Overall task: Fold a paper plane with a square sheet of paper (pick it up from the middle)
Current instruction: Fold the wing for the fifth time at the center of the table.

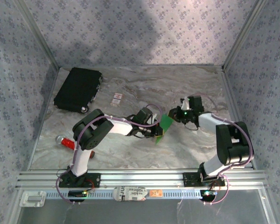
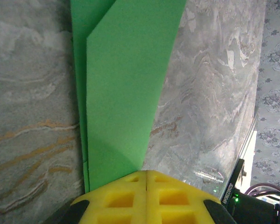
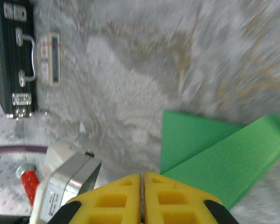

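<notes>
A marble-patterned table (image 1: 130, 154) sits boxed in by patterned walls. From above, the green paper sheet (image 1: 165, 123) lies on the surface between the two arms, at mid-table. The left gripper (image 1: 157, 129) meets its near-left edge and the right gripper (image 1: 176, 115) stands just at its far-right edge. A black case (image 1: 78, 88) and a small white card (image 1: 116, 98) lie well beyond the left gripper, and a red tool (image 1: 65, 142) lies back by that arm's elbow.

At the left wrist, the left gripper (image 2: 146, 176) rests shut on the sheet (image 2: 126, 84). The paper runs straight out ahead of the fingertips in two overlapping layers with a sharp slanted fold edge. It looks thin and light, stiff only along its creases, and likely to flop or twist if held by one corner.

At the right wrist, the picture is blurred. The right gripper (image 3: 142, 182) has its jaws nearly together. The sheet (image 3: 214, 149) lies just ahead and to the right of the fingertips, showing a folded strip over a flat layer. Whether any paper is pinched there I cannot tell.

Judging by this, the best hold is near the centre crease, where the layers stack. A light pinch should be enough, since matte paper should not slip much. Hard pulls between the two arms risk a tear or a stray crease.
</notes>
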Controlling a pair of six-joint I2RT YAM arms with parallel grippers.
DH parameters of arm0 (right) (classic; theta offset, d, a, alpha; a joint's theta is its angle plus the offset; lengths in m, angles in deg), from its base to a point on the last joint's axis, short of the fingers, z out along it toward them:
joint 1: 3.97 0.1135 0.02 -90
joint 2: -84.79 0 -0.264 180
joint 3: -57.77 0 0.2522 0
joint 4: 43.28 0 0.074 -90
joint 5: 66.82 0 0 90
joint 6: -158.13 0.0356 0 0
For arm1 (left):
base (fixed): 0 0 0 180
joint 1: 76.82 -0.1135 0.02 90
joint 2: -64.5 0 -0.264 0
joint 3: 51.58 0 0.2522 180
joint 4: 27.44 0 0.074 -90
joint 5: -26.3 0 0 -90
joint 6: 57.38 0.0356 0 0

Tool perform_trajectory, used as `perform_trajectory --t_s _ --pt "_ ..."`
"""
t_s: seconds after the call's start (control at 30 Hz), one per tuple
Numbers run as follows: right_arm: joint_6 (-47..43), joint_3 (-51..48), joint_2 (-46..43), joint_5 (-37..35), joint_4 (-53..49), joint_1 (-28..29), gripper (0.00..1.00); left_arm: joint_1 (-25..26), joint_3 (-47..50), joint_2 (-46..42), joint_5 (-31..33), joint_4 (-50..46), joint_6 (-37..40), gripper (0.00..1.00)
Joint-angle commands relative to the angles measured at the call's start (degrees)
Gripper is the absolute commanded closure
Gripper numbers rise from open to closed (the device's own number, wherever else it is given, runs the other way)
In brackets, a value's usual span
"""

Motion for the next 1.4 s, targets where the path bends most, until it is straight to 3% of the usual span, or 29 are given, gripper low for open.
perform_trajectory --t_s 0.0,0.23,0.47,1.1,1.37 --pt "3.08 -1.9 1.84 0.79 1.47 2.23 0.91 1.07 2.46 2.76 1.12 -8.94 0.16 1.0" --pt "5.74 -5.99 6.28 -0.63 6.12 3.29 0.94 1.03 2.2 2.57 0.97 -8.71 -0.21 1.0" --pt "2.76 -6.66 8.5 -6.23 3.42 1.8 0.95 1.12 2.67 0.21 0.27 -8.65 0.31 0.98" --pt "1.59 -6.72 8.52 -6.41 2.76 0.92 0.96 3.5 12.93 -7.26 0.43 -9.54 1.83 0.95" --pt "1.23 -6.83 8.39 -5.71 2.66 0.92 0.96 2.95 11.32 -14.09 4.57 -7.84 2.02 0.95"
